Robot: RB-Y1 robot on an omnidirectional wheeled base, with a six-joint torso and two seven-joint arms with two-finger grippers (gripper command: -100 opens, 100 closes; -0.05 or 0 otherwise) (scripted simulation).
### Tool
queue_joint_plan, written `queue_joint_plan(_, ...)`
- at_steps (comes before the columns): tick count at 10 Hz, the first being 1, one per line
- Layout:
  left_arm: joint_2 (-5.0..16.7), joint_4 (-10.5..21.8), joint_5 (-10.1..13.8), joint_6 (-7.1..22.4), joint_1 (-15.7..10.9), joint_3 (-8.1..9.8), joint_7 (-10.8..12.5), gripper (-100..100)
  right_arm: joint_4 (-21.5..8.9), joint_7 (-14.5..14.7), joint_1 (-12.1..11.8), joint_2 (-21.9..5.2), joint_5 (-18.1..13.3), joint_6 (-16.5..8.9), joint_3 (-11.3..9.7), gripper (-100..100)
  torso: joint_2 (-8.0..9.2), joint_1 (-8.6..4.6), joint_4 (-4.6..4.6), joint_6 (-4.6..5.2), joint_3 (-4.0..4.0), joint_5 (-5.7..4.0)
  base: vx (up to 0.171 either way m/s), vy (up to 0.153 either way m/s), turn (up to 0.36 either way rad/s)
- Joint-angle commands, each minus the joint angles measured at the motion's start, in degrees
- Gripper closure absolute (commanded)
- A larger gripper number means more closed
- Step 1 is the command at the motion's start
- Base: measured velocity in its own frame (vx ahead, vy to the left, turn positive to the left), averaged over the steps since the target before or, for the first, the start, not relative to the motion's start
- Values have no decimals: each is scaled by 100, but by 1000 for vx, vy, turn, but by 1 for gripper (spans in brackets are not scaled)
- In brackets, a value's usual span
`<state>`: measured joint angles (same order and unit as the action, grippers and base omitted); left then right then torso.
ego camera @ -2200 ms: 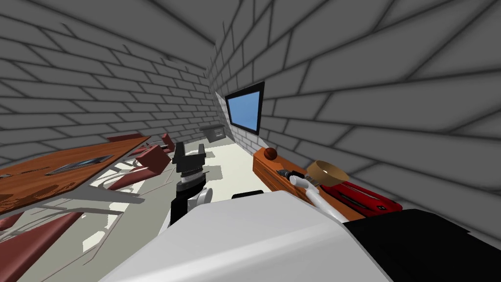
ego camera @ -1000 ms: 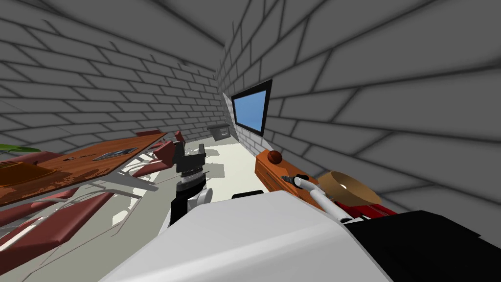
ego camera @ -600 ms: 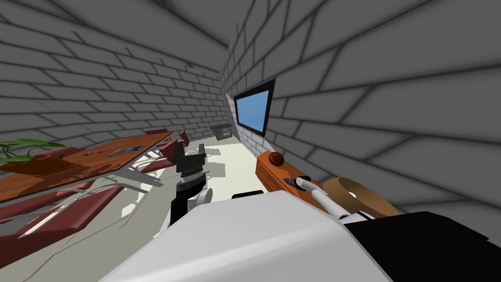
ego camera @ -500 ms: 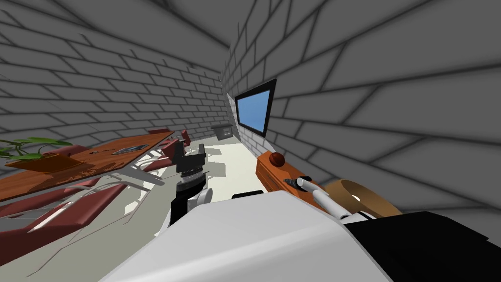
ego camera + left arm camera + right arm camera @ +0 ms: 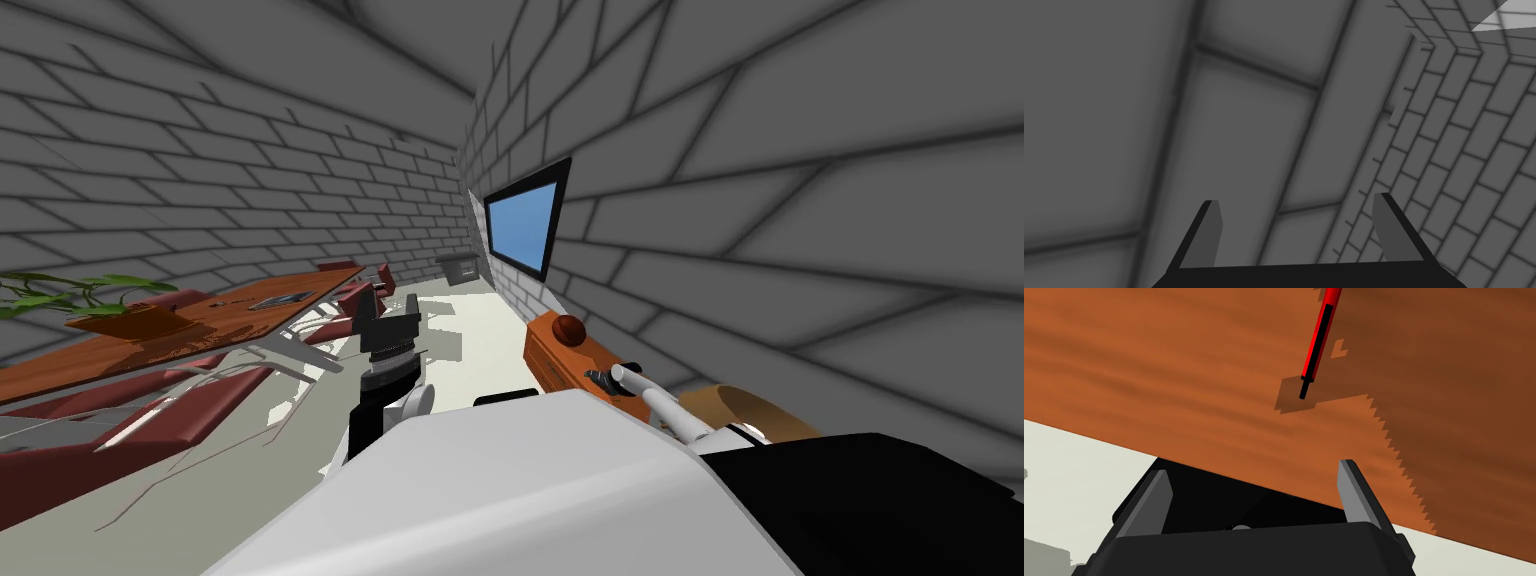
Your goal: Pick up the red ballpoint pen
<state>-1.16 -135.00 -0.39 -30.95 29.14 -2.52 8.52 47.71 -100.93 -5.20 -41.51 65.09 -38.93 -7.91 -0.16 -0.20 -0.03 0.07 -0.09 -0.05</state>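
Leaves of a potted plant [image 5: 70, 292] hang over a long wooden table [image 5: 210, 318] at the far left; dark red chairs [image 5: 190, 402] stand along its near edge.

The left gripper [image 5: 390, 305] points upward in front of the chest, well apart from any furniture; in its wrist view the left gripper [image 5: 1295, 200] has its two blades spread wide with nothing between them.

A blue panel [image 5: 522, 222] in a dark frame hangs on the brick wall to the right; below it a wooden sideboard [image 5: 548, 358] runs along that wall, with a brown ball [image 5: 569, 328] toward the far end of its top.

The right gripper [image 5: 598, 378] reaches over the sideboard's near long edge; in its wrist view the right gripper [image 5: 1253, 468] is wide open and holds nothing, its blades straddling that edge, with pale floor [image 5: 1069, 463] on one side.

The red pen [image 5: 1318, 340] lies flat on the wooden top [image 5: 1174, 373], further in from the edge than the blades and clear of both; its black tip points back toward the gripper, just at the border of a shadow.

A tan bowl [image 5: 742, 408] sits on the top's near end, just past the right forearm.
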Motion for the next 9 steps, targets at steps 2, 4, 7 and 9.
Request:
queue_joint_plan(2, 0, 0, 0, 0, 0, 0, 0, 0, -409, -445, 67, -65, 229, -256, -125, -100, -3, -1, 0, -1, -2, 1, 56, -62, 130)
queue_joint_plan(4, 0, 0, 0, 0, 0, 0, 0, 0, -573, -663, 95, -91, 321, -360, -179, -100, -11, -12, -2, -1, -6, -2, 56, -75, 88)
queue_joint_plan(7, 0, 0, 0, 0, 0, 0, 0, 0, -844, -954, 134, -130, 471, -530, -276, -100, 3, 8, 1, 0, 2, 2, 33, -41, 52)
queue_joint_plan(9, 0, 0, 0, 0, 0, 0, 0, 0, -1032, -1155, 154, -152, 573, -646, -351, -100, -8, -9, -2, 0, -4, -1, 57, -78, 95)
